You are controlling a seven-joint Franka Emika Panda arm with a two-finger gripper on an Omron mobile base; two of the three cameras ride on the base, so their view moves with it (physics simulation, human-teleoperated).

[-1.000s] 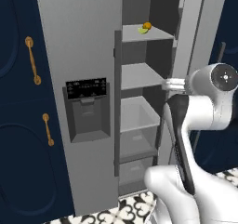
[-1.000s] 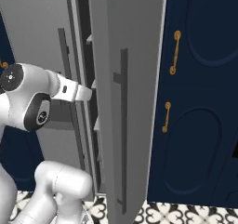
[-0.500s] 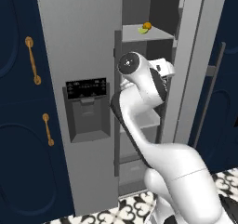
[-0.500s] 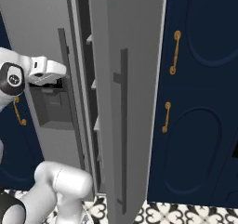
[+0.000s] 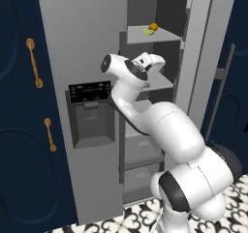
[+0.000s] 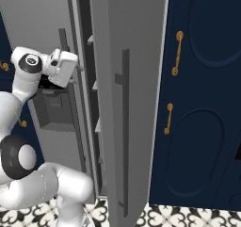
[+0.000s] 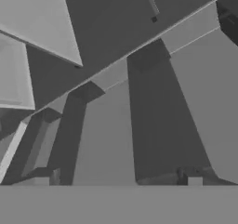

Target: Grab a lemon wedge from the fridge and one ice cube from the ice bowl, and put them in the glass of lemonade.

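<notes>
Steel fridge (image 5: pixel 87 43) shelves, flat and grey; tiny lemon wedge (image 5: pixel 148 32) up top; hand (image 5: pixel 156 60) spread wide.

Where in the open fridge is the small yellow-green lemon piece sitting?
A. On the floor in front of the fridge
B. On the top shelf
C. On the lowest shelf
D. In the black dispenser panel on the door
B: the lemon wedge lies on the highest shelf seen inside the open fridge, above the robot's hand.

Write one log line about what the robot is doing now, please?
stage: reaching into fridge | gripper: open, empty | lemon wedge: on upper shelf, untouched
</notes>
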